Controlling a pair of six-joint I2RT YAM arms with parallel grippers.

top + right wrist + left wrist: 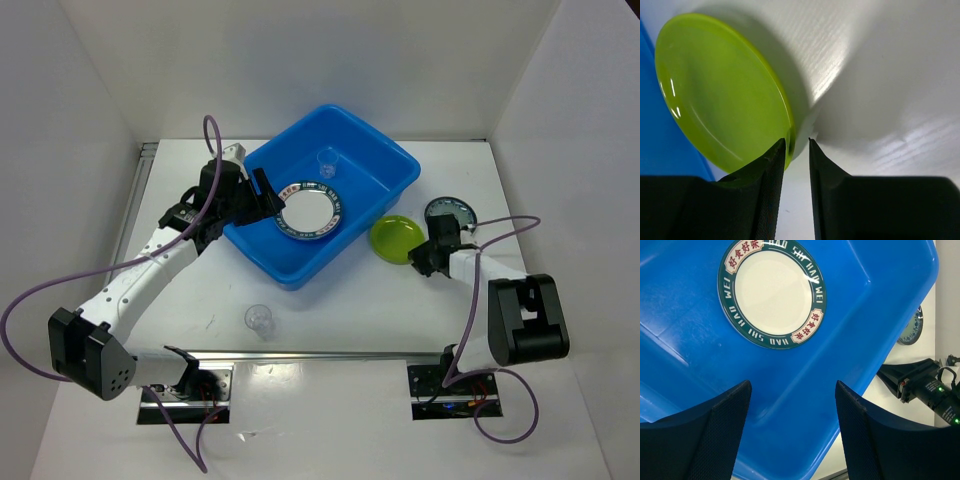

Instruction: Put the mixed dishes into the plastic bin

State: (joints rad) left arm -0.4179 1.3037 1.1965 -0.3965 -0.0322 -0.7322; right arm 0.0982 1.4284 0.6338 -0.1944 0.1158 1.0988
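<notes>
The blue plastic bin (385, 160) sits mid-table and fills the left wrist view (880, 300). Inside it lie a teal-and-red-rimmed white plate (310, 210) (772, 292) and a clear cup (327, 162). My left gripper (262, 196) (792, 405) is open and empty over the bin's left side. A lime-green plate (397, 238) (720, 90) sits just right of the bin, tilted. My right gripper (420, 256) (797, 145) is part open at its near rim. A dark teal saucer (452, 212) (912, 327) lies behind the right gripper. A second clear cup (259, 319) stands on the table in front of the bin.
White walls enclose the table on the left, back and right. The right arm's black wrist (925, 385) shows beside the bin's right corner. Purple cables (30, 300) loop from both arms near the front edge.
</notes>
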